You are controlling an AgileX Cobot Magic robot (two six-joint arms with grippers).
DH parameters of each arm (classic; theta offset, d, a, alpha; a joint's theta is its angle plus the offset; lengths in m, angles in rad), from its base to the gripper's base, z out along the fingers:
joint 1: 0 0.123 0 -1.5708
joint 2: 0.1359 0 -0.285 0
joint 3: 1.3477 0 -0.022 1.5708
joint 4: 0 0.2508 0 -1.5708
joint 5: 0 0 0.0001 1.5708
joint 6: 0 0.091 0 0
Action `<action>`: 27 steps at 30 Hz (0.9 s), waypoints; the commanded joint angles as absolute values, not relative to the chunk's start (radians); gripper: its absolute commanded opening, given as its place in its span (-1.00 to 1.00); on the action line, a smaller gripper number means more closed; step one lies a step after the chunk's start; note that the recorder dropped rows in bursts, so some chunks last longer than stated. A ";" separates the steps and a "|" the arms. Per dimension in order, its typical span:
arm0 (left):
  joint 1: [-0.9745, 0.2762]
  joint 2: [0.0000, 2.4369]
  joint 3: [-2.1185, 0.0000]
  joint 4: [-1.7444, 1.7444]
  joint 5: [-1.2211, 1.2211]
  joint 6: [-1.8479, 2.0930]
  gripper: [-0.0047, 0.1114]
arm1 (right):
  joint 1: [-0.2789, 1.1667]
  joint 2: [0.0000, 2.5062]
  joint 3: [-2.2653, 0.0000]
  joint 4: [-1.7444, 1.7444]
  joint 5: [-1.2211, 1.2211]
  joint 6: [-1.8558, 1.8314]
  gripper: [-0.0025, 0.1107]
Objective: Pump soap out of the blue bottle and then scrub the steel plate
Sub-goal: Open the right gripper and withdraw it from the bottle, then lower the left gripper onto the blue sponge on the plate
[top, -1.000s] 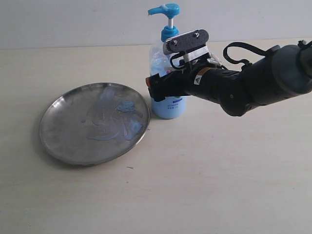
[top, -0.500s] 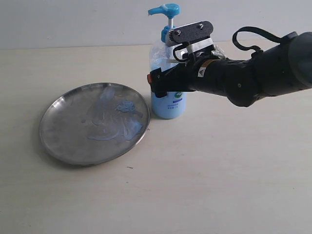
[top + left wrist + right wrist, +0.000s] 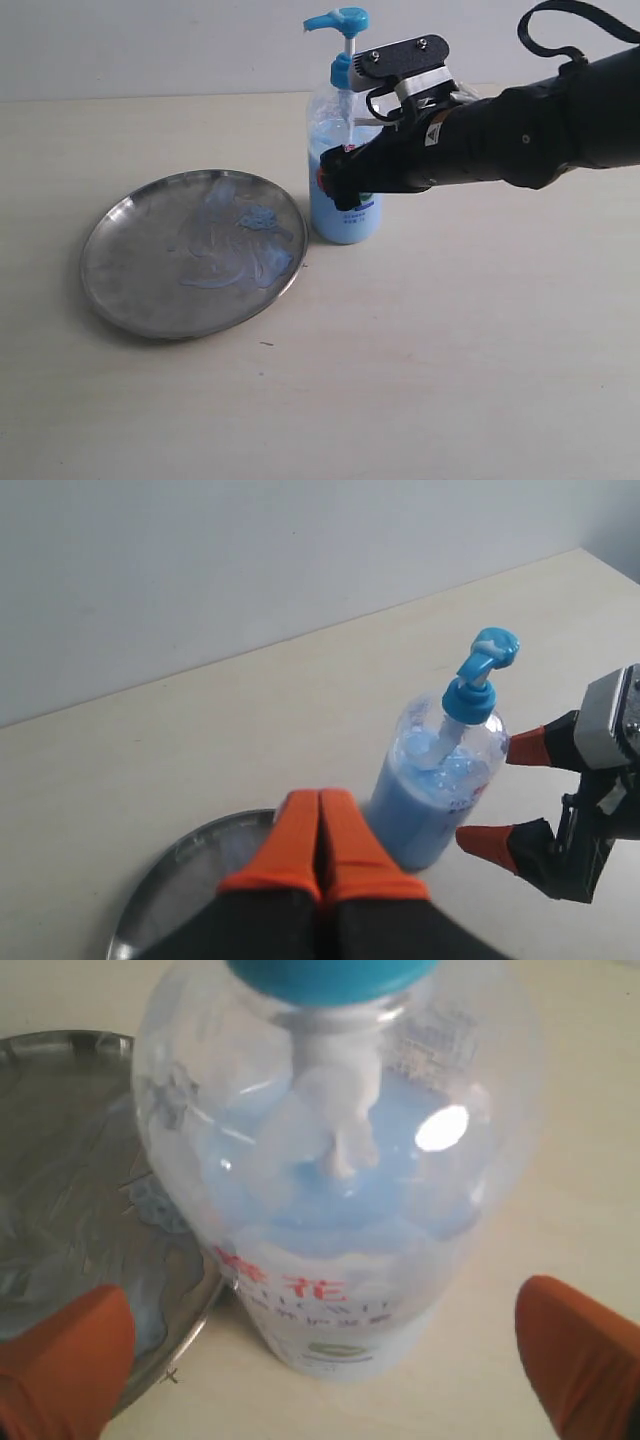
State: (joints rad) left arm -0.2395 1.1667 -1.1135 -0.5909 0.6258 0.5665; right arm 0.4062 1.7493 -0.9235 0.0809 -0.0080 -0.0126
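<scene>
While the blue bottle stands upright near the far edge of the table, about at its middle, the right gripper is held around the bottle's middle. Its orange fingers are spread wide, one on each side of the bottle. A gap is seen between each finger and the plastic, so nothing is gripped. The bright blue pump head is not touched by anything.

The steel plate is laid flat on the table, toward the left edge, with its rim just beside the bottle's base; whether they touch cannot be told. Pale blue soap is smeared over the plate's middle and the side nearer the bottle.

The left gripper is seen only in its own wrist view, raised above the table. Its fingers are pressed together with nothing between them.
</scene>
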 commanded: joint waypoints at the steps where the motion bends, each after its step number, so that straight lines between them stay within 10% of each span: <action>1: -0.238 1.159 -1.109 -0.605 0.642 0.568 -0.92 | 0.407 1.708 -0.923 0.079 0.070 -0.013 0.78; 6: -0.238 1.145 -1.067 -0.657 0.640 0.600 -0.92 | 0.407 1.646 -0.923 0.076 0.190 -0.013 0.39; 15: -0.241 1.087 -0.997 -0.675 0.623 0.659 -0.92 | 0.407 1.439 -0.923 0.068 0.487 -0.013 -0.92; 27: -0.310 1.077 -0.933 -0.700 0.594 0.787 -0.92 | 0.407 1.026 -0.923 0.000 0.718 -0.014 -0.96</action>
State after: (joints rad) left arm -0.2840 1.0710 -0.9414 -0.6879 0.6002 0.7566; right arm 0.4062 1.1130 -0.9235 0.0122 0.6834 -0.0126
